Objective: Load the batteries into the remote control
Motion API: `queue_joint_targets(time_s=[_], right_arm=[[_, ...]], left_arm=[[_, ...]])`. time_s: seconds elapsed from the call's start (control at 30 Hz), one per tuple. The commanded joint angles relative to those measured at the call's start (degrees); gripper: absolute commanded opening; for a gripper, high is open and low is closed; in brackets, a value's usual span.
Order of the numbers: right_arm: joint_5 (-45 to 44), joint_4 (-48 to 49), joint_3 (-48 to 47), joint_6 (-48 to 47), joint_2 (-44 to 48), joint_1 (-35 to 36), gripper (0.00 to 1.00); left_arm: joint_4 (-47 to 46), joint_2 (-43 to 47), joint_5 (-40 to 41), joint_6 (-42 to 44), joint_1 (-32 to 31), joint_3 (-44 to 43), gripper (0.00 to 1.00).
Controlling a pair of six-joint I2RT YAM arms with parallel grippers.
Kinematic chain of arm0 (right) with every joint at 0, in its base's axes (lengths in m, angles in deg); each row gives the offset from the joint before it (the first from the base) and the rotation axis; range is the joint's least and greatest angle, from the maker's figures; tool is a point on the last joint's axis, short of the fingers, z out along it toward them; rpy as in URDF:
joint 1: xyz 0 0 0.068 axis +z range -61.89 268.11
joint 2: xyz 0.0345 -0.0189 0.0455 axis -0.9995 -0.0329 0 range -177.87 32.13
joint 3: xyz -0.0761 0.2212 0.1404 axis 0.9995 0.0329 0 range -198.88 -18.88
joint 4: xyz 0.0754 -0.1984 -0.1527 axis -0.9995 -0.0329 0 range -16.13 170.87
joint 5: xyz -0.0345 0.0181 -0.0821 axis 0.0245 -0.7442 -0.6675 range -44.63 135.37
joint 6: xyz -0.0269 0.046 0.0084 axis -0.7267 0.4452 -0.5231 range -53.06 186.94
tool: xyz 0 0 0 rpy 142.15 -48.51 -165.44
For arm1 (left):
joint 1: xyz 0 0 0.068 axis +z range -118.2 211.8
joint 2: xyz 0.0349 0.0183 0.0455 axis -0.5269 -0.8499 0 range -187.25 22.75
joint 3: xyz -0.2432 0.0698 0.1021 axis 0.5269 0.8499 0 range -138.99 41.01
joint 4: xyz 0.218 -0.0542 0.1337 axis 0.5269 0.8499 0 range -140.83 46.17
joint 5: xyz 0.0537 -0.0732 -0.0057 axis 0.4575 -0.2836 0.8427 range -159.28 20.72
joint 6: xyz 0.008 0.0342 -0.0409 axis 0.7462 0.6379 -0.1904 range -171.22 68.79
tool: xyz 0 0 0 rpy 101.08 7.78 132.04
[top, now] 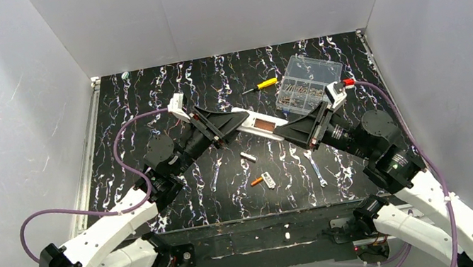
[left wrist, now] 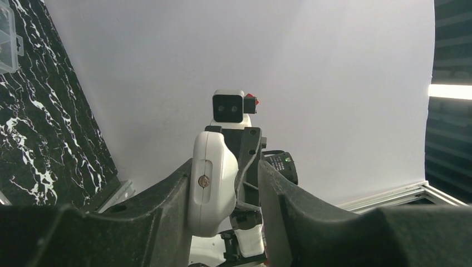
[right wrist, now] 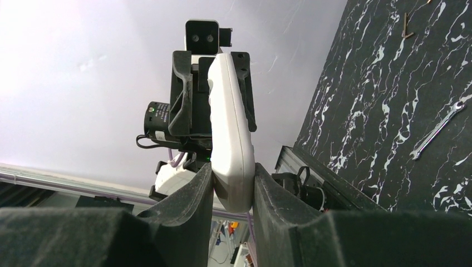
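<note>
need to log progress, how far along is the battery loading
Done: the remote control is held above the table, back compartment open and facing up. In hand: the right gripper clamps one end; the left gripper sits around the other. Left: one orange battery lies on the table; whether the other is already in the compartment is unclear.

Lab booth: white panel walls [top: 214,8]

- Top camera is looking down from above and behind, far off, covering the whole surface [top: 134,92].
- Left wrist camera [right wrist: 201,36] and right wrist camera [left wrist: 228,105] are facing each other, close, both framing the remote control [left wrist: 211,189].
</note>
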Motion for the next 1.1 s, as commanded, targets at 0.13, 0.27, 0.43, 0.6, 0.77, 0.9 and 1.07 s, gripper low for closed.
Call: queue_joint_targets(time_s=[0.13, 0.27, 0.43, 0.6, 0.77, 0.9, 1.07], right_arm=[[2.93, 2.22, 0.58, 0.92, -0.56, -0.52, 0.01], [2.98, 2.03, 0.58, 0.92, -0.2, -0.68, 0.01], [3.02, 1.76, 0.67, 0.89, 0.1, -0.79, 0.01], [3.41, 1.44, 0.38, -0.04, 0.19, -0.87, 0.01], [3.42, -1.09, -1.2, -4.35, 0.03, -0.87, 0.43], [2.63, -5.45, -3.65, -10.23, -0.04, -0.87, 0.69], [0.7, -11.86, -7.91, -18.28, -0.01, -0.95, 0.74]], left_arm=[[-7.39, 1.34, -0.98, 0.53, 0.01, -2.52, 0.38], [-7.31, 1.24, -0.98, 0.49, -0.01, -2.55, 0.33], [-7.16, 1.04, -1.11, 0.27, -0.02, -2.49, 0.2], [-6.66, 1.14, -1.28, 0.59, -0.03, -2.5, 0.0], [-6.38, 1.38, -1.51, 0.97, -0.04, -1.95, 0.0], [-7.03, 2.18, -0.98, 0.97, -0.04, 0.01, 0.0], [-5.93, 4.76, -0.17, 1.68, 0.01, 3.79, 0.0]])
